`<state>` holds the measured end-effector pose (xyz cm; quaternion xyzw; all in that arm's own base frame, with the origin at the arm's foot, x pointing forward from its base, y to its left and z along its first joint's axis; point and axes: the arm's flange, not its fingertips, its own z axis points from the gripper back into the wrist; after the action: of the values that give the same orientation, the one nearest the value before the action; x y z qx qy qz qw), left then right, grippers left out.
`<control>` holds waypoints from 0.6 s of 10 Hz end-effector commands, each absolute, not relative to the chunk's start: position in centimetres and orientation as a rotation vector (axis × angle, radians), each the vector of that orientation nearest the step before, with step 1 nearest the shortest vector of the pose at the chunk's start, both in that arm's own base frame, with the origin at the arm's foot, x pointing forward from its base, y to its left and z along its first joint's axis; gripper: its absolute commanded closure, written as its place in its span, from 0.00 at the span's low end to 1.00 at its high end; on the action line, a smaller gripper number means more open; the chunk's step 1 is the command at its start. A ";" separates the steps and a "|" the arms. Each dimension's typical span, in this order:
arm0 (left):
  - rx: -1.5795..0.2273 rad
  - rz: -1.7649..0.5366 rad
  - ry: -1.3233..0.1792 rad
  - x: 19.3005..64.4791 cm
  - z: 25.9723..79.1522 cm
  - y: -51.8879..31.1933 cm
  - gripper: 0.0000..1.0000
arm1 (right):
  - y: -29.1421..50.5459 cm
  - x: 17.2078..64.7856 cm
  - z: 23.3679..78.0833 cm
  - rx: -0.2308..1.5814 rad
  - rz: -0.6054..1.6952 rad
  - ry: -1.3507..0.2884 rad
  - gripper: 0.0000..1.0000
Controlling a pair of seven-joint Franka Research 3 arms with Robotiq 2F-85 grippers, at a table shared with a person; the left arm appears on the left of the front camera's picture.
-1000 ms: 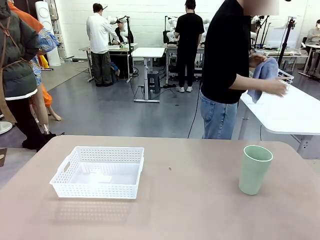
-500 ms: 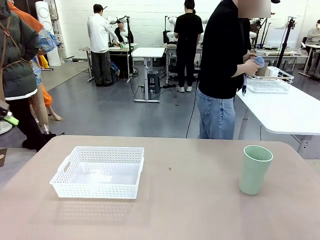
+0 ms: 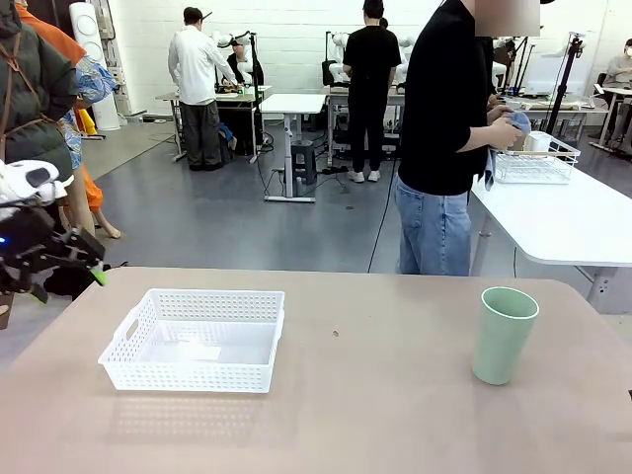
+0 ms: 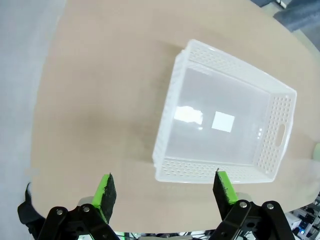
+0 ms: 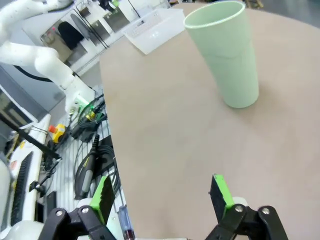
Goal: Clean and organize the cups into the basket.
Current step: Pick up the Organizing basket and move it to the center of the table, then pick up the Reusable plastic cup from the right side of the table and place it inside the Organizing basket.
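Left hand (image 4: 164, 184), wide open, hovers near the basket (image 4: 227, 64).

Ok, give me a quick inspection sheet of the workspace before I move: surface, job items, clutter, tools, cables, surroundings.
Surface: tan table, bare but for a small dark speck near the middle.
Job's things: white basket empty, on the left; green cup upright on the right, well apart from it.
Clutter: nothing seen.
Tools: left tool open, empty, raised off the table's left end, looking down at the basket; right tool open, empty, short of the cup.
Cables: black cables hang below the table's edge on the robot's side.
Surroundings: person at a white side table, handling a blue cloth beside a wire rack.
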<state>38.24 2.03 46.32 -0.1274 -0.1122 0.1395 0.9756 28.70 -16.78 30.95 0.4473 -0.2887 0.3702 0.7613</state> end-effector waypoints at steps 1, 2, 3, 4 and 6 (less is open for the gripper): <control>-0.239 0.256 -0.264 37.3 45.6 -1.0 0.00 | -16.7 28.8 31.3 0.965 0.817 -0.630 0.00; -0.216 0.233 -0.286 37.0 44.9 -2.8 0.00 | -16.7 28.8 31.3 0.965 0.817 -0.630 0.00; -0.202 0.215 -0.289 36.9 44.3 -4.1 0.00 | -16.7 28.8 31.3 0.965 0.817 -0.630 0.00; -0.191 0.205 -0.291 37.0 43.6 -5.1 0.00 | -16.7 28.8 31.3 0.965 0.817 -0.630 0.00; -0.146 0.185 -0.314 37.2 41.8 -5.4 0.00 | -16.7 28.8 31.3 0.965 0.817 -0.630 0.00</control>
<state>38.97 -5.46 44.57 -0.0968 -0.1448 0.0795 0.9815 28.77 -16.83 31.15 0.4452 -0.2898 0.3721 0.7611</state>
